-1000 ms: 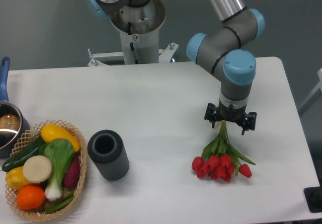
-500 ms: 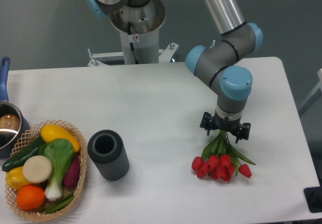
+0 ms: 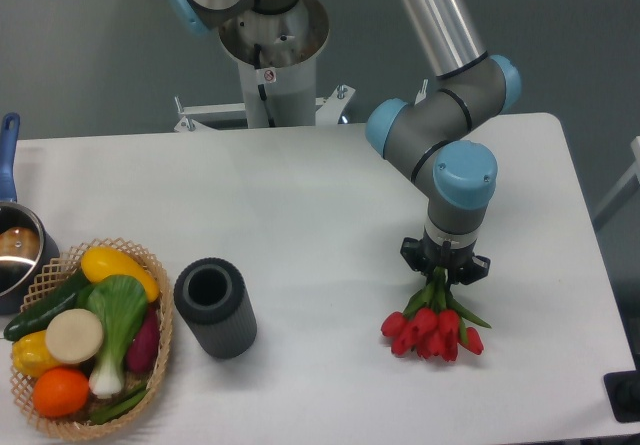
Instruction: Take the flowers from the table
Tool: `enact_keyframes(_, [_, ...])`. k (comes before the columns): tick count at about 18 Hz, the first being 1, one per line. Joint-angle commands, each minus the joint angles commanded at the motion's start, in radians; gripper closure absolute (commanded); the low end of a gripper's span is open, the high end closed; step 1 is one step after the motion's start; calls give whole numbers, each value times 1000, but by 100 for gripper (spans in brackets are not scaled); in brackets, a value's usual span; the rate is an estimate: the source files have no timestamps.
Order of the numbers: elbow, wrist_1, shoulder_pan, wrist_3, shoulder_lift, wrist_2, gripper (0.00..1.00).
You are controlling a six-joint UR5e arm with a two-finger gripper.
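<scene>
Gripper sat low at centre-right of the frame, directly over the stem end of the flowers, wrist pointing straight down. Fingers looked drawn in close around the green stems, black finger housing tight to the top of the bunch. Actual pad contact was hidden under the wrist, so a real grasp could not be confirmed; looked closed on the stems, judged only.

Flowers lay in the lower right of the frame, on the table, red buds fanned toward the bottom edge, leaves bunched up under the gripper. Could not tell if the buds touched the tabletop or were just off it.

Elsewhere: dark ribbed cylinder lower centre-left, well apart from the bunch. Wicker basket of produce in the lower left corner. Pot with a blue handle at the left edge.

Risks from here, as judgement:
- Grip sat on thin tapered stems, so the bunch could slide out on a lift if the squeeze was light or caught only some stems.
- Heavy bud end hung away from the grasp point, so the bunch could swing or pivot in the fingers on a fast raise.
- Loose outer leaves might be all that was pinched; they could tear or pull free.
- Too hard a squeeze could crush the stems.
</scene>
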Motion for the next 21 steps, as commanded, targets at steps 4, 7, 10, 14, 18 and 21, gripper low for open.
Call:
enact_keyframes(4, [2, -9, 18, -2, 60, -2, 100])
enact_keyframes(7, [9, -14, 44, 0, 106, -5, 100])
enact_keyframes(10, [57, -78, 77, 2, 121, -18, 100])
enact_keyframes(14, [161, -219, 77, 14, 123, -24, 100])
enact_keyframes(18, [187, -265, 68, 17, 124, -34, 100])
enact_keyframes(21, [187, -284, 55, 20, 155, -34, 100])
